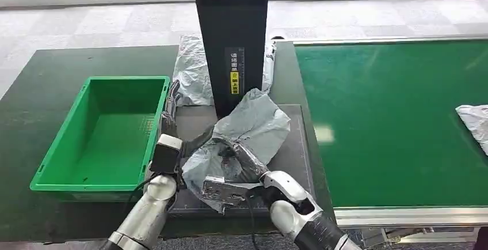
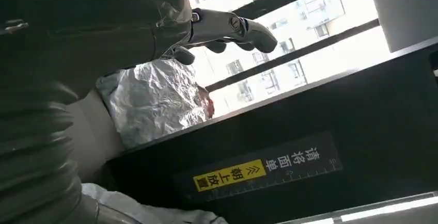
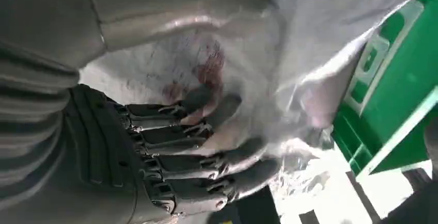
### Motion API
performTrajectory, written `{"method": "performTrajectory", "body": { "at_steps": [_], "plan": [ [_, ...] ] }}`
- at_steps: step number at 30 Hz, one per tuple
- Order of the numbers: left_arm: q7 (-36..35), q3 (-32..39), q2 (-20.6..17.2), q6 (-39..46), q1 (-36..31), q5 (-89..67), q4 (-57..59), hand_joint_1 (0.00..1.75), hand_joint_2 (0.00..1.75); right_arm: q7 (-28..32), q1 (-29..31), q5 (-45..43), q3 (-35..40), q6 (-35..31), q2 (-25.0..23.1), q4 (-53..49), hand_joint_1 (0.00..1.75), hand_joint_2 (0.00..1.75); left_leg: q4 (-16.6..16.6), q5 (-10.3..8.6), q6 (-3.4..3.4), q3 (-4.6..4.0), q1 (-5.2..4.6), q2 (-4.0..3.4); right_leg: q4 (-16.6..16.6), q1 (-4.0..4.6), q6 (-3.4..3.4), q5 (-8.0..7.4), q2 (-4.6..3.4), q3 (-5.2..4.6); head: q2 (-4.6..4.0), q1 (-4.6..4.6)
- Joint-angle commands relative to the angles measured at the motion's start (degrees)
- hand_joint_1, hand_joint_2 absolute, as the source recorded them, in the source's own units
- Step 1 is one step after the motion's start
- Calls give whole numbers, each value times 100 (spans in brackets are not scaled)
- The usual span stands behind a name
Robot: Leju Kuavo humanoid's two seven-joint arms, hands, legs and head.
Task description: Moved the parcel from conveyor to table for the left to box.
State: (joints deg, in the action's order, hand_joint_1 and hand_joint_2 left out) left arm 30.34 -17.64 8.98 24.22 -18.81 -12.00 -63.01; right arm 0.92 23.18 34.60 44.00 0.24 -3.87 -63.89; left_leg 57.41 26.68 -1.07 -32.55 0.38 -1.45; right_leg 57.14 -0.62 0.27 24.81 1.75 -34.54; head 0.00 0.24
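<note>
The grey plastic parcel (image 1: 247, 137) lies crumpled on the dark pad (image 1: 296, 158) in front of the black scanner post. My right hand (image 1: 233, 188) lies open on top of its near part. In the right wrist view the dark fingers (image 3: 206, 131) press into the parcel (image 3: 258, 43), with its film bunched around them. My left hand (image 1: 168, 129) stands between the parcel and the green box (image 1: 109, 135), beside the box's right wall, fingers pointing up and away. In the left wrist view that hand (image 2: 227, 28) has its fingers stretched out and holds nothing.
The black scanner post (image 1: 231, 37) with a yellow label (image 2: 230, 175) rises just behind the parcel. A second grey bag (image 1: 193, 68) lies behind the post. The green conveyor belt (image 1: 391, 117) runs on the right, carrying another bag (image 1: 475, 124) at its far right edge.
</note>
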Motion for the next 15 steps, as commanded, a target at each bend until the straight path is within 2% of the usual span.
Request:
{"method": "performTrajectory", "body": {
  "at_steps": [1, 6, 10, 12, 15],
  "plan": [
    [-147, -50, -288, 142, 248, -141, -167, 0, 175, 149, 136, 143, -270, -1170, 67, -297, 0, 175, -7, 1, 2, 12, 1, 0, -6, 0, -3, -1, -24, 8, -2, 0],
    [-152, -44, -275, 133, 248, -145, -178, 0, 175, 252, 68, 147, -338, -1323, 60, -365, 0, 175, -6, 0, 3, 10, 2, 9, -7, 2, -2, -2, -15, 9, 0, 0],
    [-201, -112, -261, 225, 198, -418, 103, 0, 175, 1344, -179, -488, -1014, -2588, -27, -407, 0, 175, -8, -3, 3, 10, 3, 18, -10, 2, -2, -1, -9, 12, 0, 0],
    [-289, -192, -280, 118, 108, -525, 296, 0, 175, 1737, -236, -1019, -1276, -2778, -86, -410, 0, 175, -11, -5, 4, 13, 2, 22, -13, 1, -2, -2, -4, 16, 0, 0],
    [-288, -188, -269, 93, 76, -530, 371, 0, 175, 1793, -199, -1091, -1291, -2769, -59, -346, 0, 175, -6, -3, 3, 7, 1, 18, -7, -2, -2, 0, -3, 9, -2, 0]
  ]
}}
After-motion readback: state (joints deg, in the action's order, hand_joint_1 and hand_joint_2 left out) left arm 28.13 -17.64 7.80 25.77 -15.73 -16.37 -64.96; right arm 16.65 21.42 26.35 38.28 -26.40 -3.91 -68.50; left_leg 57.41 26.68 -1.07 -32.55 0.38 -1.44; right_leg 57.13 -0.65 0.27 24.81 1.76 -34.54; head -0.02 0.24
